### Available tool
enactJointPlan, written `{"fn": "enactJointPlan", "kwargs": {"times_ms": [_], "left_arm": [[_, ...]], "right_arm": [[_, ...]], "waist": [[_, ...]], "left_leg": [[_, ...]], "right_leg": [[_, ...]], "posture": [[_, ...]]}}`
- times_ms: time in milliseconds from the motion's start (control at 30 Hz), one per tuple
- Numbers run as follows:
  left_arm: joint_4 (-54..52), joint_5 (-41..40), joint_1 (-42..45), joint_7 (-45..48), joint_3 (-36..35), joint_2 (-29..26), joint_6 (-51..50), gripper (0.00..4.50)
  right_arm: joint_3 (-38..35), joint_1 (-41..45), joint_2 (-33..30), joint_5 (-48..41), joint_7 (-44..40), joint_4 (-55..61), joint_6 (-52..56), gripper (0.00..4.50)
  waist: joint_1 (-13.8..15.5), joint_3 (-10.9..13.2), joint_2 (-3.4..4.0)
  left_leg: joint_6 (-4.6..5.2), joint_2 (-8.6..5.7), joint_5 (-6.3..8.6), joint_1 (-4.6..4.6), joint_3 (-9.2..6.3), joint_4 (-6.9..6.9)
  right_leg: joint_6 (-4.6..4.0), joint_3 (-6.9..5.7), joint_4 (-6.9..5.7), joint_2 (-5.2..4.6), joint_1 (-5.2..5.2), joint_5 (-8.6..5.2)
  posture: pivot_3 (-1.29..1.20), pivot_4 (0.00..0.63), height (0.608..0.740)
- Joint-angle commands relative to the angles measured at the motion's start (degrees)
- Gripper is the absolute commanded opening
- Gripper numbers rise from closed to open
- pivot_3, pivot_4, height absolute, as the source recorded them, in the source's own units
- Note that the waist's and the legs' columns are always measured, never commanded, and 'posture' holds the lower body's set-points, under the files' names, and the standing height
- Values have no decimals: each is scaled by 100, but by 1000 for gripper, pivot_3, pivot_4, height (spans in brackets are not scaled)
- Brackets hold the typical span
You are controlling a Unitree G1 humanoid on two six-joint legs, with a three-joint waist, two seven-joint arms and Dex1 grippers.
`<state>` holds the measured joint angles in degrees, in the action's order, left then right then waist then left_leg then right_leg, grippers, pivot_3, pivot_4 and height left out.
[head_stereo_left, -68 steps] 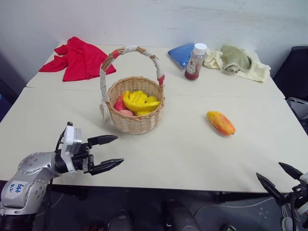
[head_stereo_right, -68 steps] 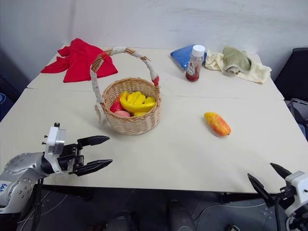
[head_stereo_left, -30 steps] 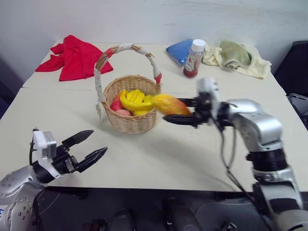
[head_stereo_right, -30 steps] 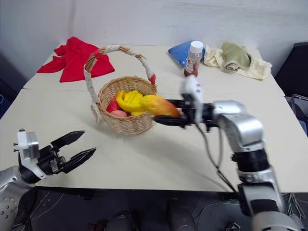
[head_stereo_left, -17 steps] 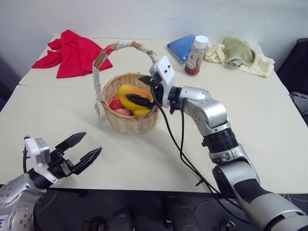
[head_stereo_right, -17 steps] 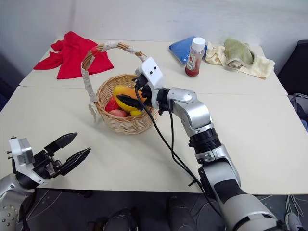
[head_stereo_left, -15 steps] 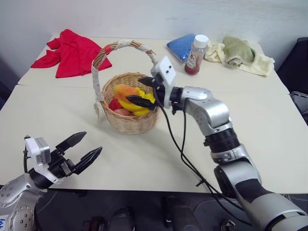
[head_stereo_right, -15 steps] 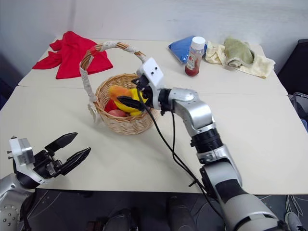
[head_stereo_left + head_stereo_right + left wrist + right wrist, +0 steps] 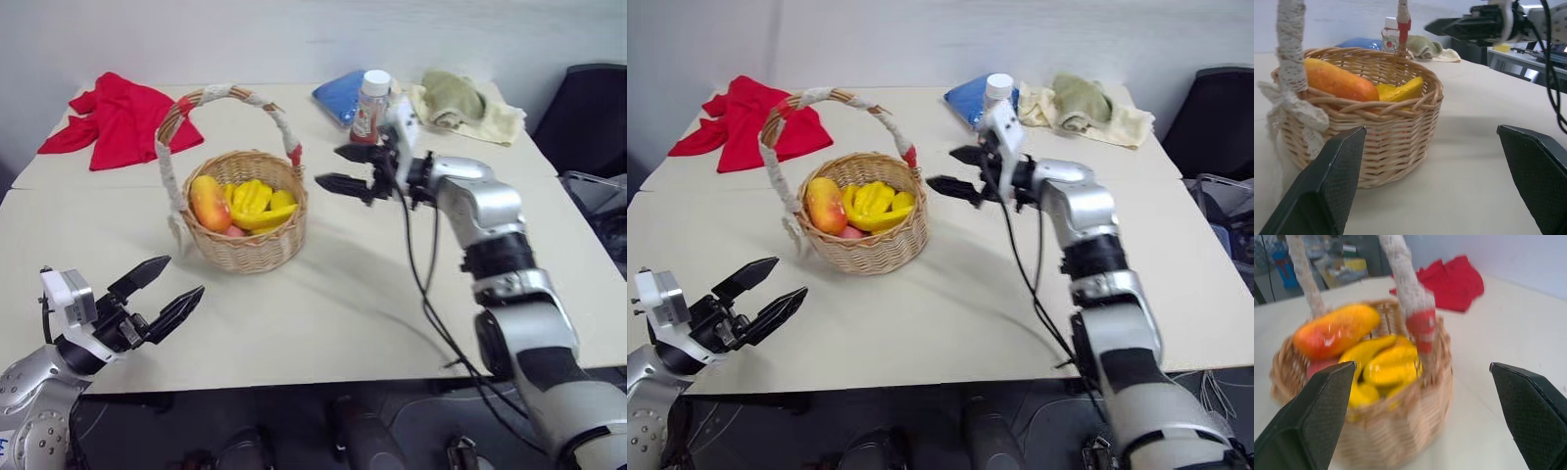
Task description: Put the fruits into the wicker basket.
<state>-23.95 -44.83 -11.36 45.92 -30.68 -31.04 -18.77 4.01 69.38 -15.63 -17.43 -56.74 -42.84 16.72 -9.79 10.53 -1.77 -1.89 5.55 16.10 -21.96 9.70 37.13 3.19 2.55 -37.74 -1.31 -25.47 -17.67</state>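
- The right gripper [image 9: 341,167] stood with its two black fingers spread wide and nothing between them, level above the table, just to the right of the basket [image 9: 243,247] and apart from it.
- The left gripper [image 9: 162,291] was likewise open and empty, hovering at the near edge of the table, short of the basket.
- The mango [image 9: 210,203] lay inside the basket against its left wall, tilted, beside the banana [image 9: 263,218] and other yellow pieces; a reddish fruit under them was mostly hidden.
- How many fruits the basket held could not be told, since the wicker wall and the upper pieces covered the lower ones.
- The bottle [image 9: 368,106] was partly covered by the right wrist; its whitish label bore print too small to read.
- The basket's handle [image 9: 221,94], wrapped in white cloth with red bands, arched over the fruit; its top was cut off in both wrist views.
- The table [image 9: 323,294] was pale cream, with a seam running across it behind the basket.
- A red cloth [image 9: 110,117] lay at the far left; a blue cloth [image 9: 338,95] and a yellow-green towel [image 9: 455,104] lay at the far right.
- A plain pale wall rose behind the table; a dark chair [image 9: 586,108] was cut off at the right edge.
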Motion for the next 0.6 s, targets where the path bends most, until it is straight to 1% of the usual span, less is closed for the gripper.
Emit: {"fn": "enactJointPlan", "kwargs": {"times_ms": [33,67,167,200,333,433,533,600], "left_arm": [[-134,-94,37,-30,-53,-91,21,4500],[-148,-99,32,-39,-47,-92,21,4500],[-206,-116,1,-76,-37,-78,19,4500],[-236,-120,-23,-90,-34,-66,19,4500],[-317,-140,-88,-139,-12,-51,17,4500],[-325,-149,-86,-153,20,-67,9,4500],[-248,-127,34,-136,105,-106,-1,4500],[-195,-110,135,-106,190,-133,-8,4500]], "right_arm": [[-55,505,343,239,-159,-972,-880,4488],[-47,605,428,283,-301,-1183,-1020,4488],[-93,797,567,374,-624,-1604,-1280,3882],[-77,821,576,431,-725,-1684,-1359,3613],[-77,782,551,537,-1087,-1721,-1511,2219],[-105,547,430,539,-1279,-1424,-1510,1213],[-130,111,226,462,-1369,-708,-1387,165],[-186,-369,6,272,-1424,229,-1061,111]], "waist": [[-9,0,0],[-7,0,0],[0,0,0],[5,0,0],[14,0,0],[9,0,0],[24,0,0],[56,0,0]], "left_leg": [[-6,1,-3,0,-2,-2],[-32,2,-18,-1,-5,-3],[-32,4,-18,-10,-7,-2],[-31,5,-17,-14,-7,-2],[-24,11,-13,-18,-5,-2],[-27,11,-13,-17,-4,-2],[-33,10,-16,-17,-14,-3],[-34,10,-17,-18,-18,-1]], "right_leg": [[-1,-1,0,2,0,-1],[-2,-3,0,3,0,-2],[-3,-4,10,0,0,-3],[-2,-5,13,-2,-1,-3],[0,-4,24,-10,-1,-4],[0,-4,21,-8,-1,-4],[0,-13,18,-7,-1,-5],[0,-14,16,-8,-1,-5]], "posture": [[0,150,740],[0,150,740],[0,150,740],[0,150,740],[0,150,740],[0,150,740],[0,150,740],[0,150,740]]}}
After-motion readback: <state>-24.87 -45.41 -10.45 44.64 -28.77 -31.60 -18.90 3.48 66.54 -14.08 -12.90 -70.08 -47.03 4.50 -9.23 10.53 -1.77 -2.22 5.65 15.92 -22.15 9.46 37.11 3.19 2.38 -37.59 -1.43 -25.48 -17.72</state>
